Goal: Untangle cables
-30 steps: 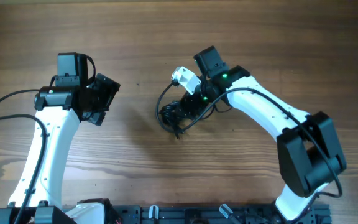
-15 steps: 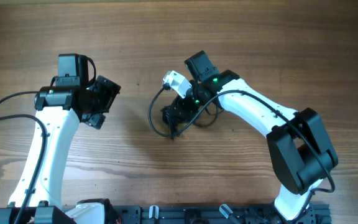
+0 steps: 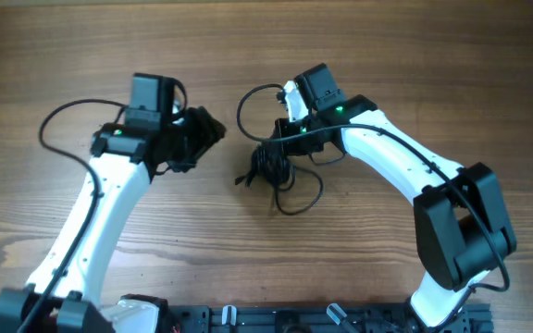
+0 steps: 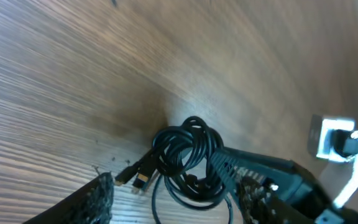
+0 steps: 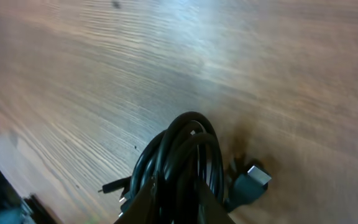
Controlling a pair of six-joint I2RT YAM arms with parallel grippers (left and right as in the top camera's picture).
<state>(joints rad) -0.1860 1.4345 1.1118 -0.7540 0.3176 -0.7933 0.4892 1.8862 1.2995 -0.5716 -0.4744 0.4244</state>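
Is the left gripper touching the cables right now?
No, in the overhead view the left gripper sits apart from the cables, with bare table showing between them.

The cables: glossy black — one plug tipped gold
The table: warm brown wood, darker grain streaks
The left arm, the right arm: white shells — black joints

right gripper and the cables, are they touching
Touching. In the right wrist view the right gripper is closed on the cables, with the coiled strands pinched between its fingers and no gap.
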